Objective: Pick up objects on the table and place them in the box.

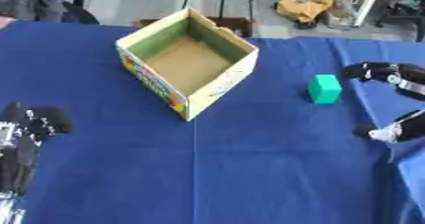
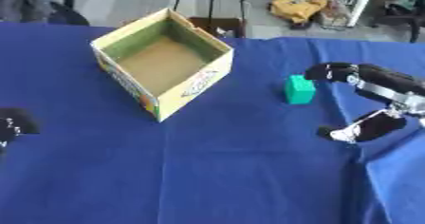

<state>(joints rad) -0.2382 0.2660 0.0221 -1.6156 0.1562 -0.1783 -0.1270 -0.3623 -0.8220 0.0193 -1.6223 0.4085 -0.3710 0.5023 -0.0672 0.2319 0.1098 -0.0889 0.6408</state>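
Right eye view gives me the clearest read: green block stands on the blue-covered desk, well apart from the open cardboard box to its left, which looks empty inside. My right hand sits just beside the block on its right, fingers and thumb spread into a wide C, released and grasping nothing; upper fingertips near the block's top edge, not touching as far as I can tell. Left hand idles at the lower left of the left eye view, fingers relaxed, empty. I judge the step is the approach to grasp. To do it well I'd slide the right hand leftward until the block sits between thumb and fingers, square to its flat faces, then close before lifting, so the block isn't nudged away.
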